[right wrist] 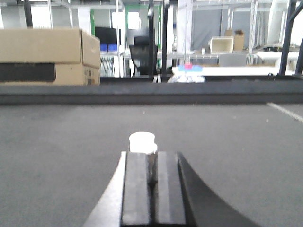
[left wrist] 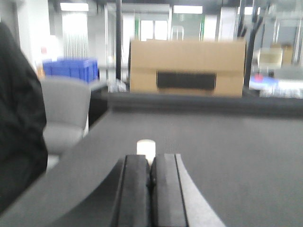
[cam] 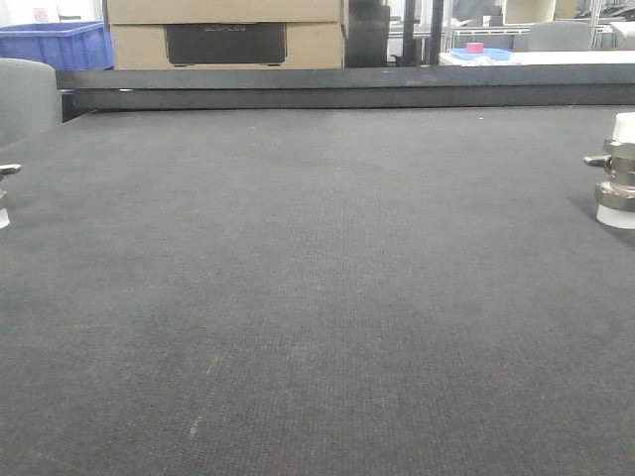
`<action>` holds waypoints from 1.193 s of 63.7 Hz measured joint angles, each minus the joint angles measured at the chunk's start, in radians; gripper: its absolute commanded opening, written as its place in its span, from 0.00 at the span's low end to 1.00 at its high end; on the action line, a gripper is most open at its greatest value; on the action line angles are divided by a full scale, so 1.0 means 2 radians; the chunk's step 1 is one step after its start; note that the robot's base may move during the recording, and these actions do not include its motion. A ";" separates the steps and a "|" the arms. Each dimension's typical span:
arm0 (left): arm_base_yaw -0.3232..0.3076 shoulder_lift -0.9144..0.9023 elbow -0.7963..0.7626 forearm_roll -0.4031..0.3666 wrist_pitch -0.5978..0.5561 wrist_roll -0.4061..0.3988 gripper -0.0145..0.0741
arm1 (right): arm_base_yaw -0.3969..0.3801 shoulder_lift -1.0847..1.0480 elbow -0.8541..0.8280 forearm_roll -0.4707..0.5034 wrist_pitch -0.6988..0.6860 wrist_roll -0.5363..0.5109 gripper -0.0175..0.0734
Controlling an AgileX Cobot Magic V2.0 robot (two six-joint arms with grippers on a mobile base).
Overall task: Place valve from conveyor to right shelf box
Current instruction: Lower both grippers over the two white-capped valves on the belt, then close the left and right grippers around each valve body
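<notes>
Right gripper (right wrist: 151, 163) has its jaws pressed together, holding nothing; left gripper (left wrist: 150, 165) likewise. Just beyond them on the conveyor (cam: 317, 297) stand the right valve (cam: 617, 171), upright at the right, and the left valve (left wrist: 146, 146) at the left. Farther off sits a cardboard box (cam: 226, 35).

Two valves (cam: 617, 174) (cam: 3, 213), one conveyor (cam: 317, 297), one cardboard box (cam: 226, 35), one blue crate (cam: 60, 45), one grey chair (cam: 25, 99).

The left gripper (left wrist: 150, 158) and right gripper (right wrist: 151, 155) each have two flat, matte black rectangular fingers (right wrist: 137, 189), flanked by outward-curving shoulders (right wrist: 201, 201), one dark, one pale grey.
</notes>
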 measured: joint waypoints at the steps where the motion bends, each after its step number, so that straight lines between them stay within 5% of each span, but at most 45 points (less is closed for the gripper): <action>1: 0.000 0.000 0.000 0.000 -0.004 0.000 0.04 | 0.000 0.000 -0.001 0.000 0.000 0.000 0.02; 15: 0.000 0.006 -0.101 0.010 0.063 0.000 0.05 | 0.000 -0.001 -0.124 -0.015 0.060 0.000 0.02; 20: 0.000 0.033 -0.158 0.017 0.105 0.000 0.14 | 0.000 0.021 -0.182 -0.023 0.097 0.000 0.09; 33: 0.000 0.153 -0.274 0.023 0.190 0.000 0.60 | 0.000 0.126 -0.268 -0.028 0.134 0.000 0.54; 41: 0.000 0.237 -0.329 0.019 0.236 0.000 0.79 | 0.000 0.193 -0.289 -0.029 0.137 0.000 0.82; 58: -0.009 0.388 -0.453 0.002 0.322 0.000 0.84 | 0.000 0.344 -0.336 -0.030 0.168 0.000 0.82; 76: -0.027 0.487 -0.548 0.000 0.395 0.000 0.84 | 0.000 0.525 -0.582 -0.030 0.406 -0.016 0.70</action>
